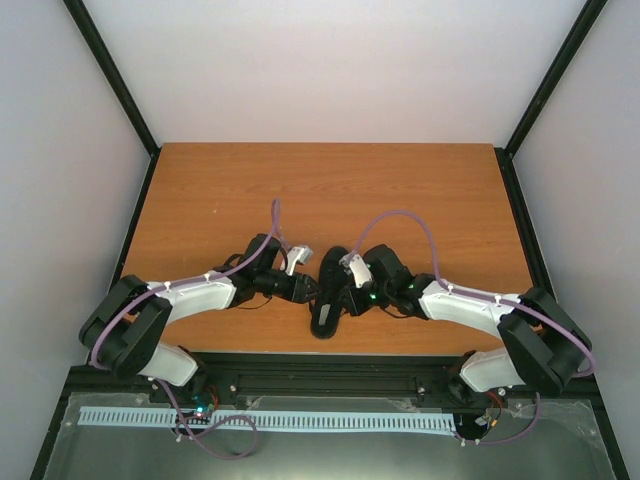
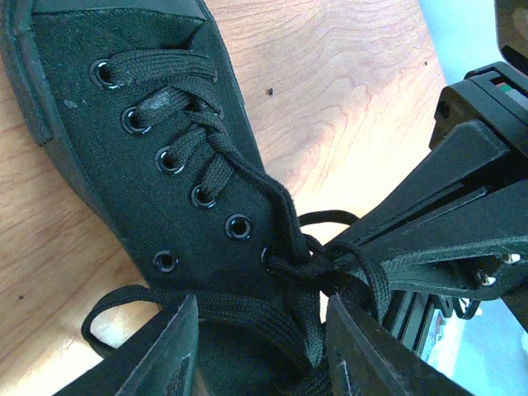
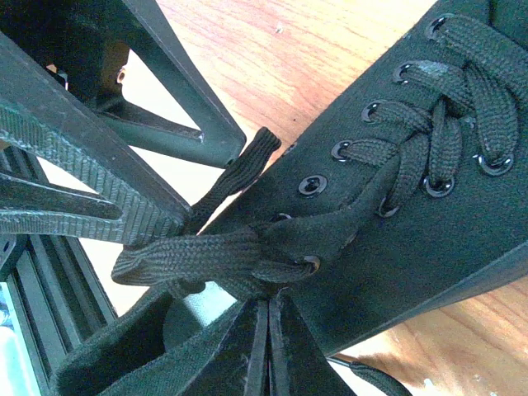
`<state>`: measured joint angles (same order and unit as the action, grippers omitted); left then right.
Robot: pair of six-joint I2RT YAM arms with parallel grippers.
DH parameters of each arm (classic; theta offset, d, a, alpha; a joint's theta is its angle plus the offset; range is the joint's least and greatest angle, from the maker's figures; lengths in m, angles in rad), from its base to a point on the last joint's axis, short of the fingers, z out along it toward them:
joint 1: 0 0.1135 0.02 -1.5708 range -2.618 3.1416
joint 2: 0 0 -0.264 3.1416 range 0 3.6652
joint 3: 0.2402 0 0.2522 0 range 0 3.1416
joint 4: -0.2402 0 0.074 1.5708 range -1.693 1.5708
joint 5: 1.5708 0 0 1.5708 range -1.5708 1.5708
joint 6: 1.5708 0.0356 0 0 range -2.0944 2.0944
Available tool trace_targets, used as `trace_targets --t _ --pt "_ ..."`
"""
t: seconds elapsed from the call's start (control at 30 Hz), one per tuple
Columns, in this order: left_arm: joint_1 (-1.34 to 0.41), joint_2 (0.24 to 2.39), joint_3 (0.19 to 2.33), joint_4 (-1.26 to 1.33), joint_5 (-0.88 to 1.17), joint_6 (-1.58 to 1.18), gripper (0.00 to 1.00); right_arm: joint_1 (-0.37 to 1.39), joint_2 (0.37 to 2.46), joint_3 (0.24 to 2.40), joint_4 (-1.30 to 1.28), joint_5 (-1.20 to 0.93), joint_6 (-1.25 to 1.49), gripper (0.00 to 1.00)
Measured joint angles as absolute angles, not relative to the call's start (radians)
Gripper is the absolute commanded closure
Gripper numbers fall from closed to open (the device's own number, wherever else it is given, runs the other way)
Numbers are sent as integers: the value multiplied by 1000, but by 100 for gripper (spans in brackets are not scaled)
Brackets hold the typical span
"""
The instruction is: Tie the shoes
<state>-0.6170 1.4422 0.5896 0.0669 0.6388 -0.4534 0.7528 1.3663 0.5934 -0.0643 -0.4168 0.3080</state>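
Note:
The small black shoe [image 1: 327,318] lies on the wooden table [image 1: 330,190] between my two grippers, toe pointing away. In the left wrist view the shoe [image 2: 124,157] fills the frame, its black laces [image 2: 326,268] bunched in a loose knot at the top eyelets. My left gripper [image 2: 261,322] is open, its fingers [image 2: 169,355] straddling a lace strand over the shoe's opening. My right gripper [image 3: 268,307] is shut on a lace [image 3: 206,254] at the top eyelet of the shoe [image 3: 429,239]. In the top view, left gripper [image 1: 308,288] and right gripper [image 1: 340,296] nearly touch.
The left gripper's ribbed fingers [image 3: 82,157] sit very close to the right gripper in the right wrist view. The right gripper's body [image 2: 462,223] crowds the left wrist view. A black rail [image 1: 330,365] runs along the table's near edge, and pale walls enclose the table.

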Motion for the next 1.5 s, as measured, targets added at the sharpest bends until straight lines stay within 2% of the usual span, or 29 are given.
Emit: trace_targets --t 0.27,0.6,1.1,1.5 --pt "-617 1459 590 80 651 -457 57 759 1377 602 -64 -417 308 97" --pt "-617 1393 589 70 604 -467 48 760 1377 602 -64 -418 308 97" --pt "-617 1416 593 48 603 -450 62 762 1389 604 -63 -420 308 97" --pt "-617 1437 593 60 652 -450 59 763 1397 612 -64 -423 308 97"
